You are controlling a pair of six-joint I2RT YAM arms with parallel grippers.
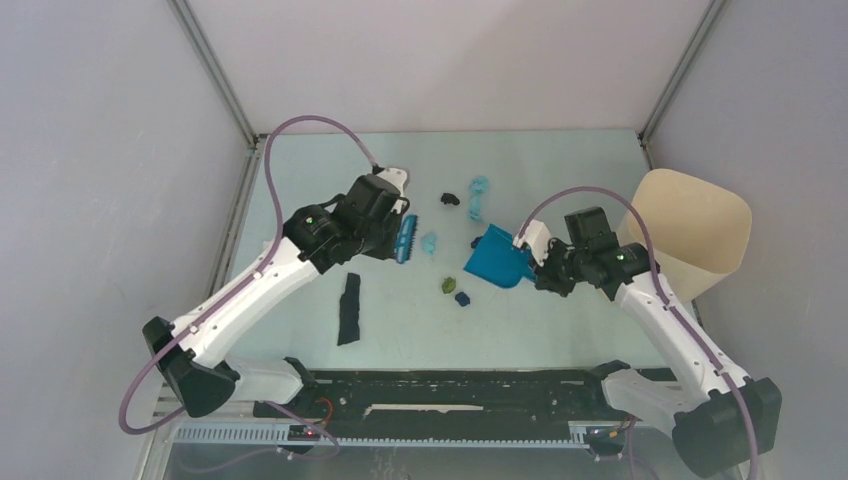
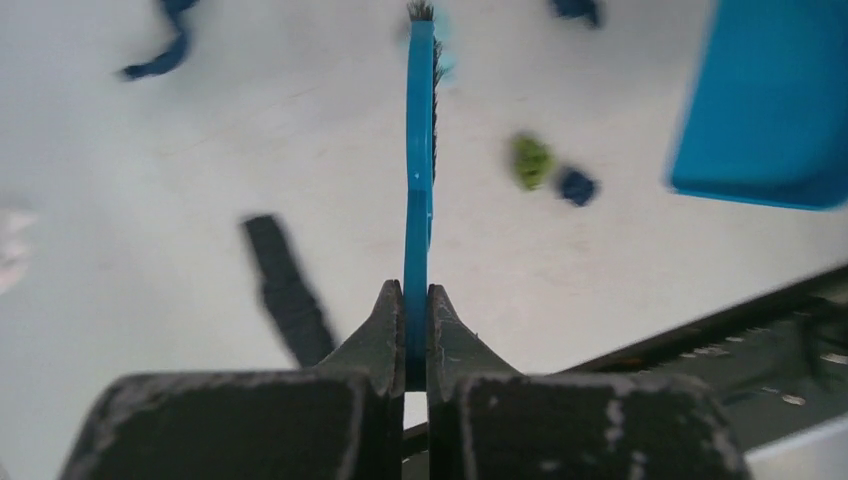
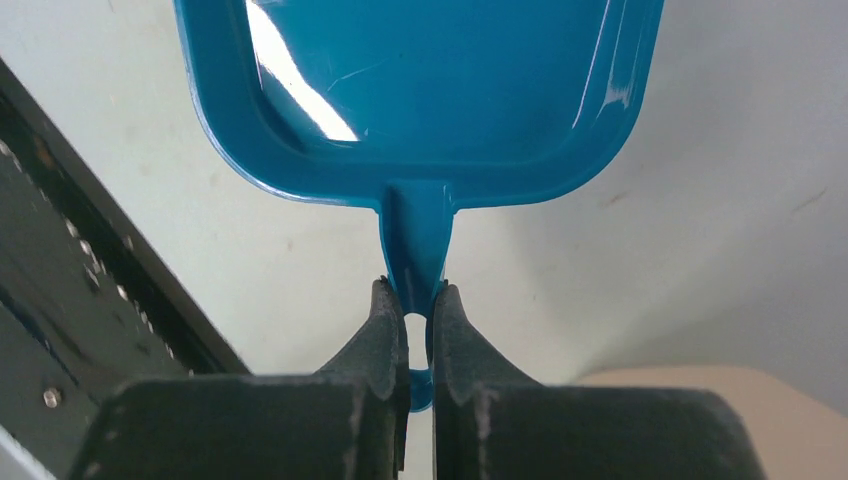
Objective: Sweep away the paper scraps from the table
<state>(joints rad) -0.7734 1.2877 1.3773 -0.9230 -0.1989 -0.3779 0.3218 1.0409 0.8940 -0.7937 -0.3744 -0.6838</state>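
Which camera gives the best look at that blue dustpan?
The right wrist view: the dustpan fills it, its handle pinched by the right gripper. The top view shows it small; the left wrist view catches only one corner.

The left arm (image 1: pixel 250 290) and the right arm (image 1: pixel 683 335) are white tubes with chunky black joints. A thin purple cable (image 1: pixel 300 122) loops over each one. A tiny green light (image 1: pixel 311 214) glows near each wrist. The left gripper (image 2: pixel 417 300) has black fingers (image 2: pixel 375 335) with scratched, dusty tops.
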